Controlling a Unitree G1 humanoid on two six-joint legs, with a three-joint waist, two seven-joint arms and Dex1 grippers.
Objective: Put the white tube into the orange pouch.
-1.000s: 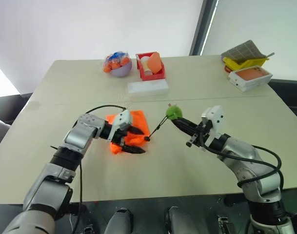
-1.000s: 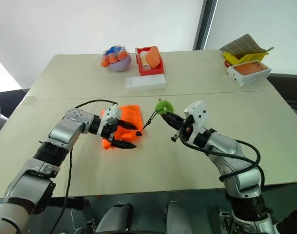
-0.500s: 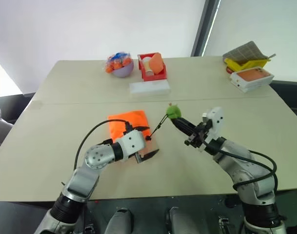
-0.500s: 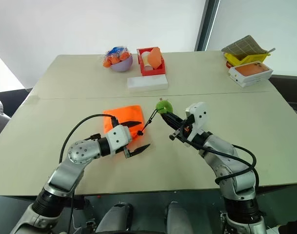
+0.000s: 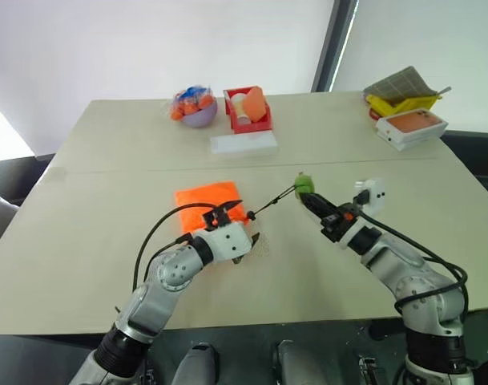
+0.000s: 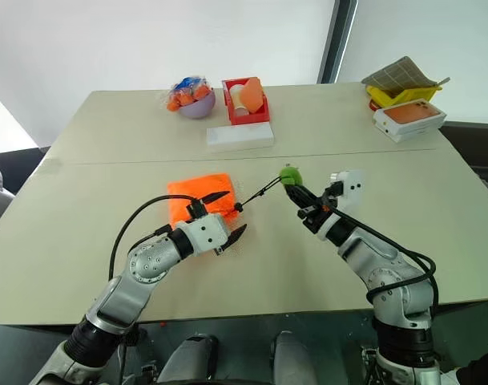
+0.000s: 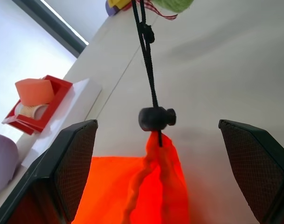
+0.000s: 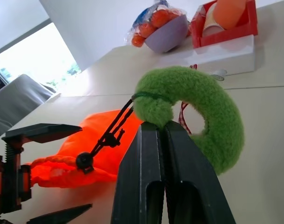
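The right hand (image 6: 301, 198) is clamped on the green pull (image 6: 289, 174), tightening the cord (image 6: 260, 192) of the orange pouch (image 6: 199, 197). The left hand (image 6: 226, 217) is apart and empty. I judge the task almost done.

Silver arms (image 5: 167, 277) — black cables.

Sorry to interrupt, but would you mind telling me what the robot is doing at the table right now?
The right gripper is shut on the green pull, drawing the black cord taut from the orange pouch, which lies on the table. The left gripper is open at the pouch's gathered mouth, either side of the cord lock, gripping nothing.
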